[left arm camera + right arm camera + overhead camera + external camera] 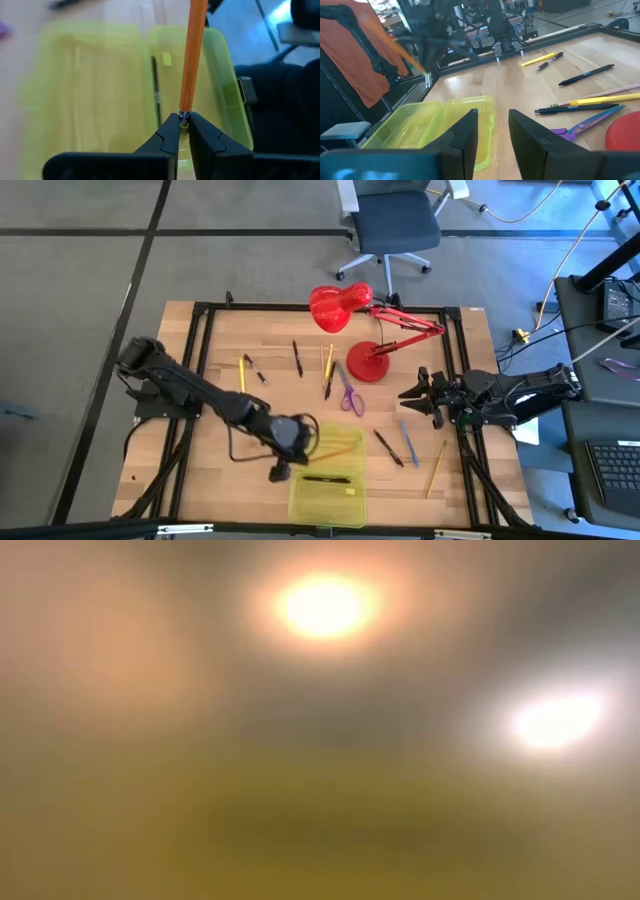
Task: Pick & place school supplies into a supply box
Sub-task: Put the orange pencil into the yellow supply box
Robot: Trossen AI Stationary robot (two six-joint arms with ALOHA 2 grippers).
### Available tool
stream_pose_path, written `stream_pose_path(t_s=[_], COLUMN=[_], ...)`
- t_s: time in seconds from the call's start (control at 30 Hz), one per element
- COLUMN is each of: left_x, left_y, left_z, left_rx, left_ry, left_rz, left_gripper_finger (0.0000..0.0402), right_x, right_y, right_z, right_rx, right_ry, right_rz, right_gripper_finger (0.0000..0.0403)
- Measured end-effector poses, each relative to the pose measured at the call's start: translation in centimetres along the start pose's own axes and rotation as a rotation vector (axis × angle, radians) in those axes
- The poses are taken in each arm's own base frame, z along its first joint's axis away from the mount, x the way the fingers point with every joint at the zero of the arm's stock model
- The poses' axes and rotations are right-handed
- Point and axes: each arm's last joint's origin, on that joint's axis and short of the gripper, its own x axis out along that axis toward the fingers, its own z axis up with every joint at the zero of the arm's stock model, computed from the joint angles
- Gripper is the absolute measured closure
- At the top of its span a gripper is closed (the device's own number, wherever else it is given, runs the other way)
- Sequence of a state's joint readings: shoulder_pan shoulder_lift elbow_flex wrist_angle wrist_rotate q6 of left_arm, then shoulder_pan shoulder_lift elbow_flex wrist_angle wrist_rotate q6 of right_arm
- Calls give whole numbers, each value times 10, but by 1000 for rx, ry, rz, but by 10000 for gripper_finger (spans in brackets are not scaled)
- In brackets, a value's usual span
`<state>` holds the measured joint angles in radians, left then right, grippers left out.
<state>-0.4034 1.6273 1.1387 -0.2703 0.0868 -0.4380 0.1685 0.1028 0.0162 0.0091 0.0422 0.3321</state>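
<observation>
Left gripper (183,131) clamped on thin orange pencil (193,55) by its metal ferrule, above the shallow translucent yellow-green plastic supply box (100,90) holding a black pen (156,90); right gripper (492,131) parted, empty, near purple-handled scissors (585,126).

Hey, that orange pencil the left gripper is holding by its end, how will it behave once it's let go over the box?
Probably stiff: the orange pencil stays straight though the left gripper pinches only its tip. It looks thin and light. Being slim, it may roll, but the box walls should stop it.
</observation>
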Motion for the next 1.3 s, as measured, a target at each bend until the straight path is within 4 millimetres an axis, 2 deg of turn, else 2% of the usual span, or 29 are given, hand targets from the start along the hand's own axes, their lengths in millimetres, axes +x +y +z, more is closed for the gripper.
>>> stream_pose_path(t_s=[0.07,0.23,0.33,0.67,0.97,1.3], left_x=[14,49,67,102,112,115], left_y=[-6,-17,-24,-33,-33,-31], left_z=[3,13,14,0,-14,-20], left_rx=[-38,-257,-292,-559,-456,-446], left_ry=[57,183,263,463,542,579], left_rz=[-2,-6,-3,33,48,50], left_gripper_finger=[385,385,385,385,384,384], right_x=[0,0,0,0,0,0], right_y=[0,0,0,0,0,0], right_z=[0,0,0,0,0,0], right_rx=[0,0,0,7,3,0], right_ry=[0,0,0,-1,-3,-5], right_rz=[0,0,0,0,-6,-9], right_gripper_finger=[289,289,289,289,289,289])
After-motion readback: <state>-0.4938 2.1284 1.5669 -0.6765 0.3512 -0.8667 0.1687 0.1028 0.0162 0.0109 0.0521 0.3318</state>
